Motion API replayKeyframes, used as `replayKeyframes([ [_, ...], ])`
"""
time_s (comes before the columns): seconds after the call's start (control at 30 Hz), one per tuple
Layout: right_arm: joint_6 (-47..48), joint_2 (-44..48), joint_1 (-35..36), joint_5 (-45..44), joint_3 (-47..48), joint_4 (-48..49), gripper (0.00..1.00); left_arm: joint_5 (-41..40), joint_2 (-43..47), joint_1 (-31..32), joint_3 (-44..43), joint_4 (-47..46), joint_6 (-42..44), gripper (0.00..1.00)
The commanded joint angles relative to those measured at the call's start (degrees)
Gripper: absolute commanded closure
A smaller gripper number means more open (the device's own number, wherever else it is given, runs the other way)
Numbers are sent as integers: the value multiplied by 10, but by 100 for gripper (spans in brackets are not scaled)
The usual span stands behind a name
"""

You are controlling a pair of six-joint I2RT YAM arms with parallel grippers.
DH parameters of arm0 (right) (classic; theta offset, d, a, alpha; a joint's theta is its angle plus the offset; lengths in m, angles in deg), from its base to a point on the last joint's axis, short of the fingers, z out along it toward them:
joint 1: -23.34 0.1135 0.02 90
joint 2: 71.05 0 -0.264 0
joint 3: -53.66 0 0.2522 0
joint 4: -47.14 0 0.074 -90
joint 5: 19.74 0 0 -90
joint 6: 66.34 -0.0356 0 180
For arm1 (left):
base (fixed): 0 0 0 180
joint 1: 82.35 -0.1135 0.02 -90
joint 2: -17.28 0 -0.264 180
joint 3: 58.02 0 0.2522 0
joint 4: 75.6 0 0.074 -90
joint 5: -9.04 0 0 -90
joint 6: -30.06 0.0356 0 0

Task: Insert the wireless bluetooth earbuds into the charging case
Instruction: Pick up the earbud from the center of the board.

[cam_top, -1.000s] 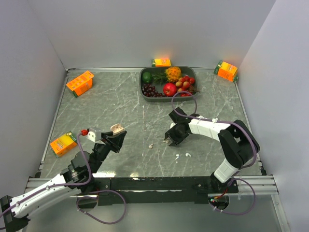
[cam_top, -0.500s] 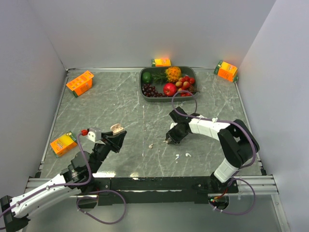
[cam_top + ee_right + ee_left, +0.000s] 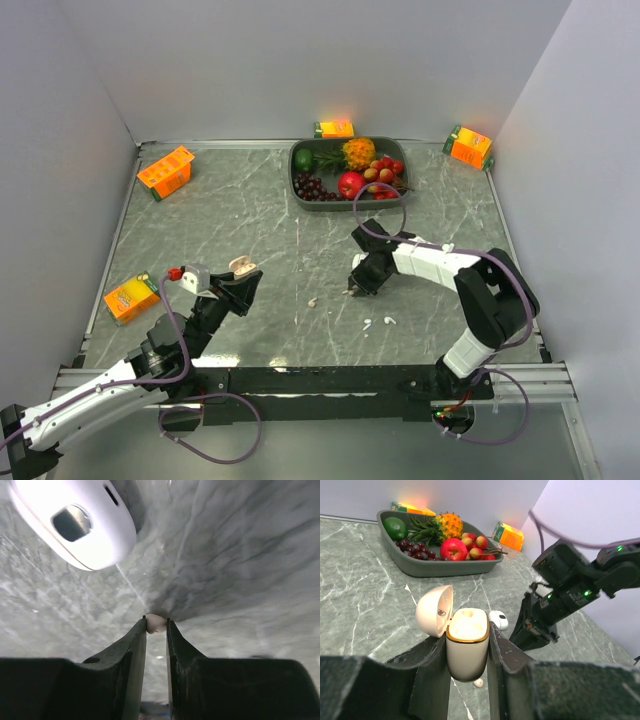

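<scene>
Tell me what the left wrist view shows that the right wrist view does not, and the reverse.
Only the left wrist view: the open charging case clamped in the left gripper, the fruit tray, an orange juice carton, and the right arm seen from outside. Only the right wrist view: the right gripper pinching a small white piece on the table. Both: the marble table and, probably, the same white case lying beside that gripper.
</scene>
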Motion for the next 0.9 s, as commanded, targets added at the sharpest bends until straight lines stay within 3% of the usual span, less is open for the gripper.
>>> replayKeyframes([
  [0.0, 121, 87, 5, -102, 64, -78, 100, -5, 6, 4, -4, -14, 0, 99],
  [0.23, 459, 198, 53, -122, 131, -45, 100, 22, -26, 3, -3, -48, 12, 99],
  [0.43, 643, 262, 179, -190, 182, -40, 100, 135, -91, 4, 0, -143, 48, 99],
  [0.6, 735, 329, 312, -308, 147, 25, 100, 257, -161, 3, 8, -243, 58, 99],
  [0.87, 763, 402, 398, -367, 42, 219, 100, 289, -244, 3, 23, -405, 71, 99],
])
